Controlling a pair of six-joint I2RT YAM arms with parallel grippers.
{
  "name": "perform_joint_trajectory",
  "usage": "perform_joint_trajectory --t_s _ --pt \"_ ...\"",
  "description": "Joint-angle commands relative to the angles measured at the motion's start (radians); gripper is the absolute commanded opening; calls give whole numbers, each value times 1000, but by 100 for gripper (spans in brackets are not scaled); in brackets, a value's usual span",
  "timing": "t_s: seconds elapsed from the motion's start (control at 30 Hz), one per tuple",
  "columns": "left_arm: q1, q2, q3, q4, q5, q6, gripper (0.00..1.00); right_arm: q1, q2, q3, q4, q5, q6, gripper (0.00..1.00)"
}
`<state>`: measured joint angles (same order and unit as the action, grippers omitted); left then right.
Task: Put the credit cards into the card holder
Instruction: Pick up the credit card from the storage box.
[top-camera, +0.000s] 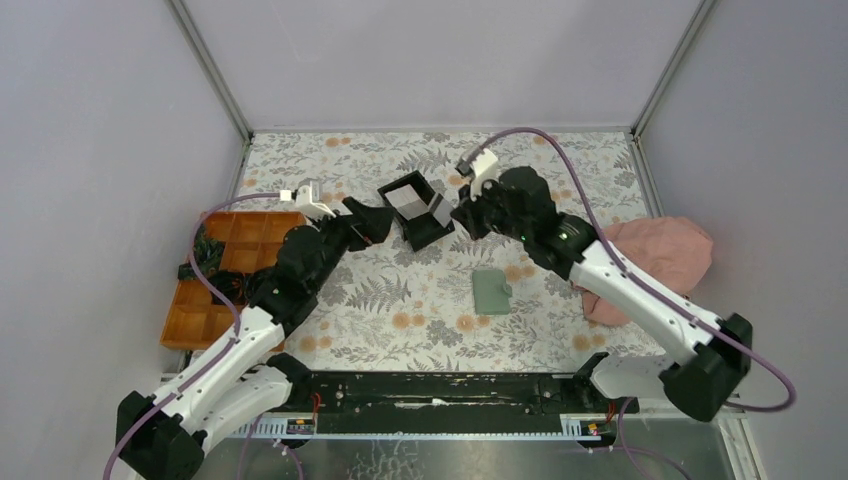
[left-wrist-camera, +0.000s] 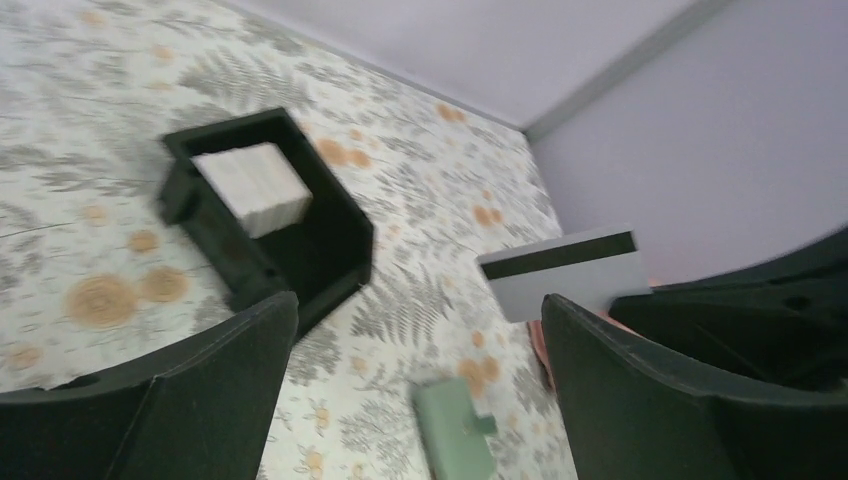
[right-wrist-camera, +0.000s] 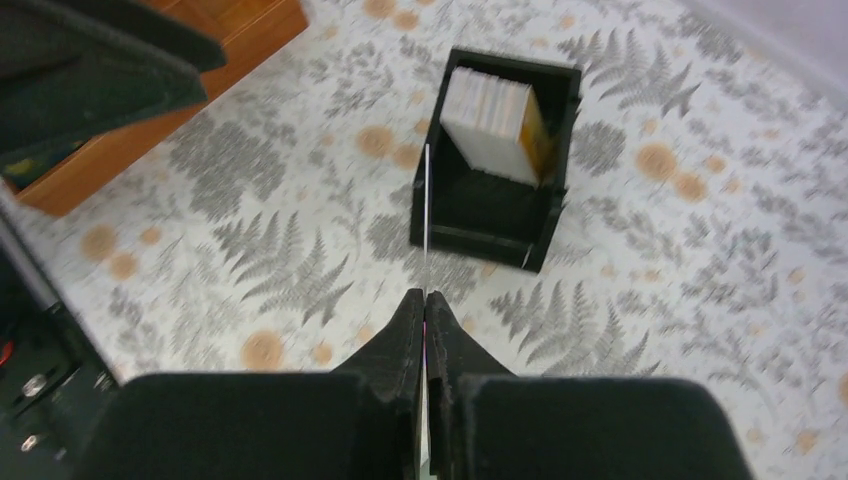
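Observation:
My right gripper (top-camera: 462, 215) is shut on one credit card, which shows edge-on as a thin line (right-wrist-camera: 427, 215) rising from the closed fingertips (right-wrist-camera: 425, 298). The left wrist view shows that card's (left-wrist-camera: 565, 283) pale grey face with a dark stripe. More credit cards stand as a stack (top-camera: 405, 202) (right-wrist-camera: 495, 120) in a black open-top box (top-camera: 428, 232). The card holder (top-camera: 492, 291) (left-wrist-camera: 455, 425) lies closed on the floral cloth, nearer than the box. My left gripper (top-camera: 385, 222) (left-wrist-camera: 418, 305) hovers open and empty just left of the box.
An orange compartment tray (top-camera: 225, 270) (right-wrist-camera: 150, 110) sits at the left with dark items in it. A pink cloth (top-camera: 655, 255) lies bunched at the right beside my right arm. Grey walls close in the table on three sides.

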<state>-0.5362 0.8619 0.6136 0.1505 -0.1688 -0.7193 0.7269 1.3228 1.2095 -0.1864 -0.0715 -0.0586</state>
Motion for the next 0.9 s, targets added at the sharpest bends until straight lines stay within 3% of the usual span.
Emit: perform_joint_trajectory --t_s 0.0,0.27,0.87 --pt "-4 -51 -57 184 310 74 98 2 -143 -92 -52 -120 117 0" --pt "-5 -36 -88 312 642 104 89 1 -264 -171 -108 -265 207 0" --pt "-6 136 -65 305 862 146 70 -32 -234 -206 -58 -501 280 0"
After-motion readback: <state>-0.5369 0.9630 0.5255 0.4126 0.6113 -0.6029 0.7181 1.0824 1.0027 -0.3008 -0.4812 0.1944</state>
